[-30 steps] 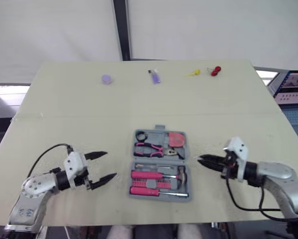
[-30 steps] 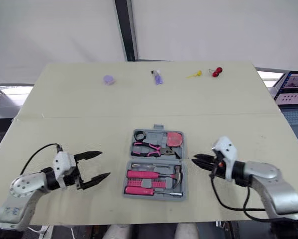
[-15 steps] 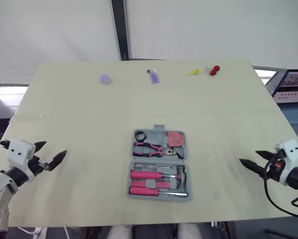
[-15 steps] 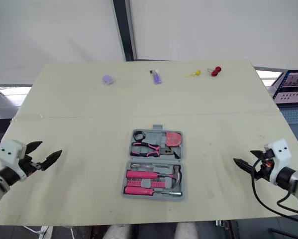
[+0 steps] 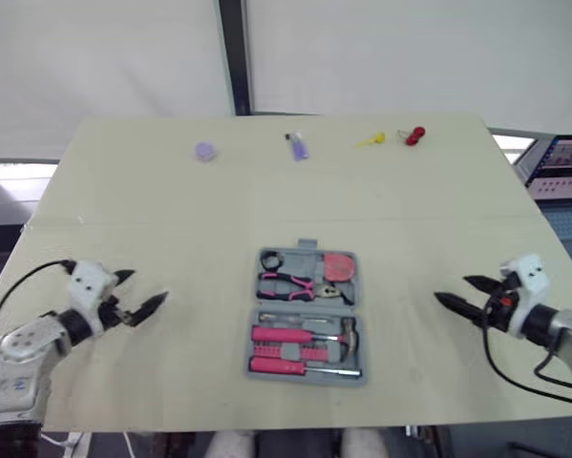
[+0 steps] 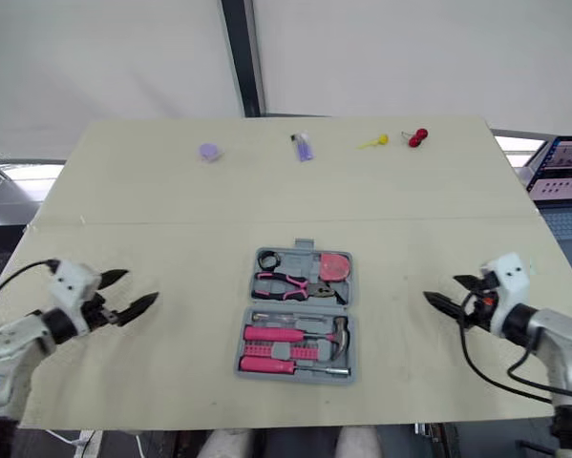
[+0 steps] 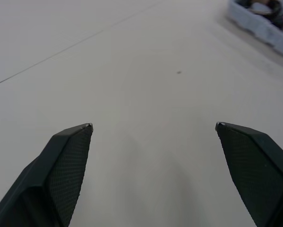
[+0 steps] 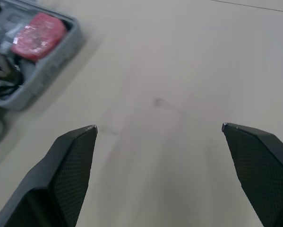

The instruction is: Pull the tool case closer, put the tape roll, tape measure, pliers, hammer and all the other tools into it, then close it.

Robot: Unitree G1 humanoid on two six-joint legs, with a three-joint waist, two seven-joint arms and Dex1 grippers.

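The grey tool case lies open and flat near the table's front middle. Its far half holds a black tape roll, pink-handled pliers and a red tape measure. The near half holds pink-handled screwdrivers and a hammer. My left gripper hovers open over bare table well left of the case, fingers pointing toward it. My right gripper is open too, a short way right of the case. The right wrist view shows the case corner with the tape measure.
Along the far edge lie a purple disc, a small purple item, a yellow piece and a red piece. A laptop stands beyond the table's right edge. Bare table surrounds the case.
Both grippers drew away from the case to the table's sides, then came partway back inward. The case and its tools have not moved.
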